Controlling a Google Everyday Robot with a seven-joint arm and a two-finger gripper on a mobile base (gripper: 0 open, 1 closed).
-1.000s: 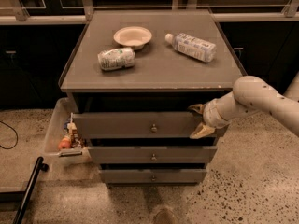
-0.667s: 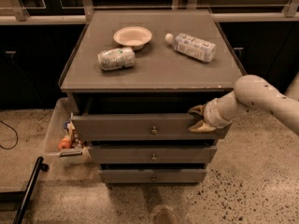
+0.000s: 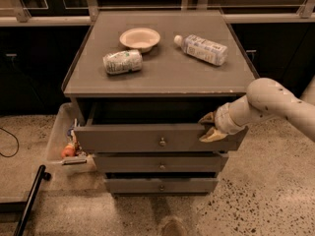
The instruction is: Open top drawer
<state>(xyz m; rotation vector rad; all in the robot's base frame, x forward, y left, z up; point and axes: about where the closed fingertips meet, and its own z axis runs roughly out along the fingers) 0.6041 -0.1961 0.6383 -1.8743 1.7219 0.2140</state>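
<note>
Gripper (image 3: 207, 127), two tan pointed fingers (image 3: 212, 135) on a smooth cream tubular arm (image 3: 275, 102), sits at the right end of the top drawer (image 3: 128, 139) of a squat grey cabinet (image 3: 167, 80). Fingers are parted a moderate way: the upper one reaches over the top edge of the drawer front and the lower one lies against its face, so the edge stands between them. Whether they pinch it or only hook it cannot be told. The top drawer is the widest and tallest of the cabinet's three flat grey fronts, with a small round metal knob (image 3: 162, 142) at its middle. It stands pulled part-way out, with a dark gap behind it under the cabinet top. Against the picture a second ago, the front has come further out from the cabinet, the gap is wider, and the gripper has hardly moved. The narrower middle drawer (image 3: 123, 162) and bottom drawer (image 3: 128, 185) sit below, each with a like knob. On the matt cabinet top lie a shallow round beige bowl (image 3: 140, 38) toward the back, a pale labelled can (image 3: 122, 62) on its side at front left, and a clear plastic bottle (image 3: 202, 49) on its side at back right. A translucent plastic bin (image 3: 56, 132) holding small items sits against the cabinet's left side. The speckled stone floor (image 3: 266, 195) spreads in front of the cabinet.
</note>
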